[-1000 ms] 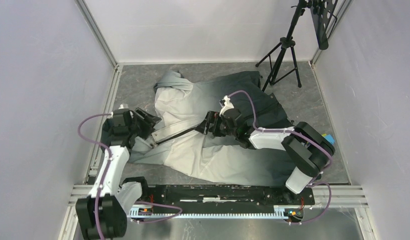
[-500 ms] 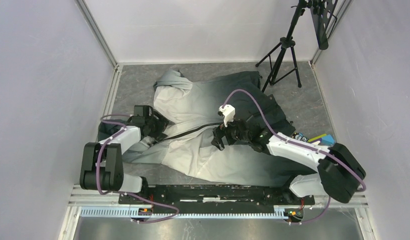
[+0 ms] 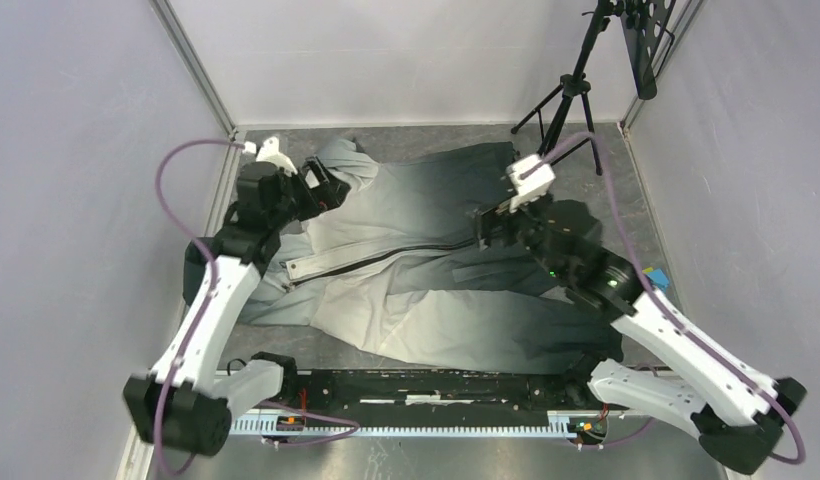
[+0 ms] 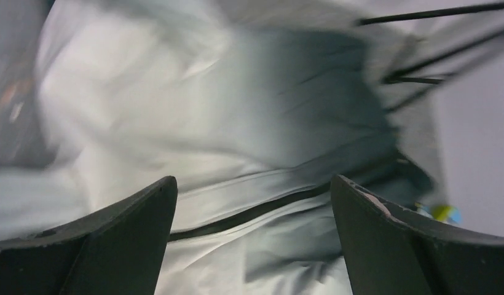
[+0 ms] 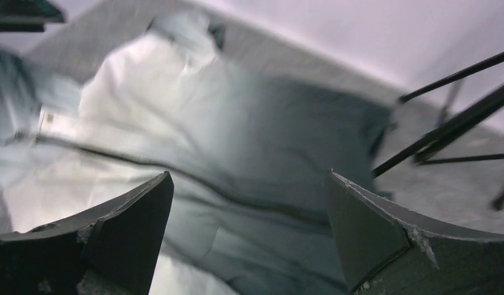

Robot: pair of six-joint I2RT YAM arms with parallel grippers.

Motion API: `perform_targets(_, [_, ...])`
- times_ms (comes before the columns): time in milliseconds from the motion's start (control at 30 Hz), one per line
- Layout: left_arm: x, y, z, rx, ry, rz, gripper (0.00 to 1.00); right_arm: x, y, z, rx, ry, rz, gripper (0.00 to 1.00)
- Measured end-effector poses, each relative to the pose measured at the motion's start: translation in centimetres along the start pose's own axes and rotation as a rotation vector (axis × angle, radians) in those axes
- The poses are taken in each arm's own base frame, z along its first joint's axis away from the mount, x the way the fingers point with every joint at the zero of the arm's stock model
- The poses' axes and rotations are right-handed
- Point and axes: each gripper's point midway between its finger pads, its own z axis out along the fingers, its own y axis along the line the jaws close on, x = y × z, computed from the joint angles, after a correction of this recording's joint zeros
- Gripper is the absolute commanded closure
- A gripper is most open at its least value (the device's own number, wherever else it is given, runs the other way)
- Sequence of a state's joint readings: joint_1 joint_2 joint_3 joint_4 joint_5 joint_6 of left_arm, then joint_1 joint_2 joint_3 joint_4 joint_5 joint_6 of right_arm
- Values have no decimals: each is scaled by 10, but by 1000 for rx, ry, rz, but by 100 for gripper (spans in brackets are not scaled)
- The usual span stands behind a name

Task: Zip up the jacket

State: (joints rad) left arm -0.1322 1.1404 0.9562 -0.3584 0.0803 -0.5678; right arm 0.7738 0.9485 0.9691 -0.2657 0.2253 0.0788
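Observation:
The jacket (image 3: 416, 270) lies spread flat, pale grey at the left and shading to charcoal at the right. Its dark zipper line (image 3: 386, 258) runs from the pale placket strip (image 3: 311, 265) toward the middle. My left gripper (image 3: 324, 188) hangs above the jacket's far left shoulder, open and holding nothing. In the left wrist view the left gripper (image 4: 252, 181) frames the zipper line (image 4: 249, 212) well below it. My right gripper (image 3: 484, 228) hovers over the dark right part, also open and empty. The right wrist view shows the right gripper (image 5: 248, 175) above the blurred jacket (image 5: 237, 141).
A black tripod stand (image 3: 571, 95) stands at the back right, its legs (image 5: 458, 117) close to the jacket's edge. A small blue and yellow object (image 3: 658, 277) lies by the right wall. Walls close in on three sides. The arms' base rail (image 3: 436, 385) runs along the near edge.
Both arms have lifted off the jacket. The left gripper rose toward the far left, opening wider. The right gripper pulled back to the right and up. The zipper now lies untouched.

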Motion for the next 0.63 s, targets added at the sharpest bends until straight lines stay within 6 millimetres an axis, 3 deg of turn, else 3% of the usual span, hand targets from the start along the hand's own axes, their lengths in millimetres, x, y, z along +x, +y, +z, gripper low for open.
perform_targets(167, [-59, -122, -104, 479, -203, 249, 0, -82, -43, -57, 160, -235, -49, 2])
perform_targets(267, [-70, -172, -154, 707, -273, 353, 0, -111, -61, -89, 228, -337, -47, 2])
perform_targets(400, [-71, -206, -196, 879, -321, 452, 0, -133, -82, -126, 318, -429, -23, 2])
perform_targets(533, [-84, -209, -224, 902, -429, 502, 0, -139, -97, -150, 381, -489, 7, 2])
perform_targets(633, [-92, -207, -252, 910, -545, 520, 0, -131, -101, -162, 395, -535, 33, 2])
